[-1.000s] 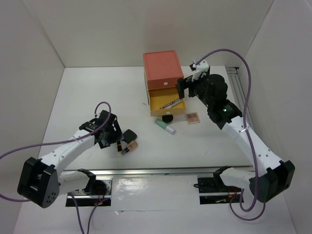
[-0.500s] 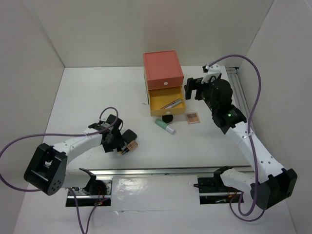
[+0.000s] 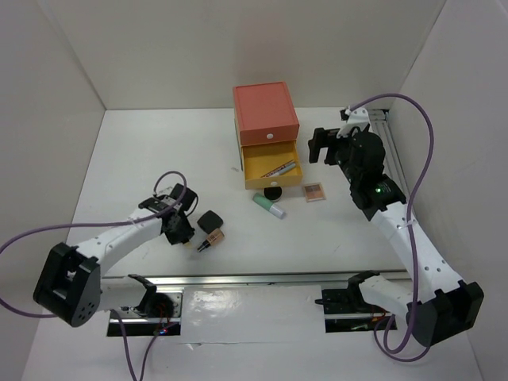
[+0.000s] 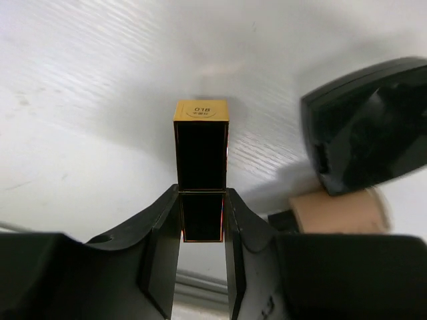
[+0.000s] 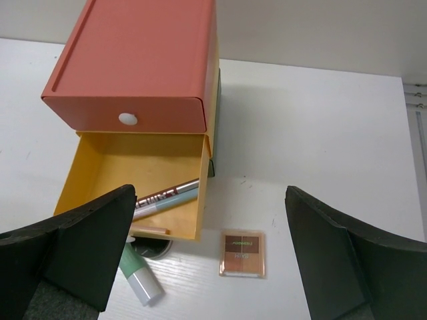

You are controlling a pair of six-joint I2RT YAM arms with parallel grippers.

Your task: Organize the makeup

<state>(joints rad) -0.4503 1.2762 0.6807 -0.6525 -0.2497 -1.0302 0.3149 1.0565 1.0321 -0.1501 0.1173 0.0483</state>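
One lipstick [image 4: 201, 157] points straight out from the left hand [image 4: 202, 200] pinching its near end, well left of the box [image 3: 265, 117] — the right hand [image 3: 320, 145], spread wide, hangs beside the box.

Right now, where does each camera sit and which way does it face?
Top external: above and behind the bases, looking down on the table; both arms show whole.
Left wrist: low on the left arm, looking along the left gripper, shut on the gold-black lipstick.
Right wrist: high, looking down past the open right gripper at the drawer box.
Shared: top and left wrist both show the black compact; top and right wrist both show the drawer box.
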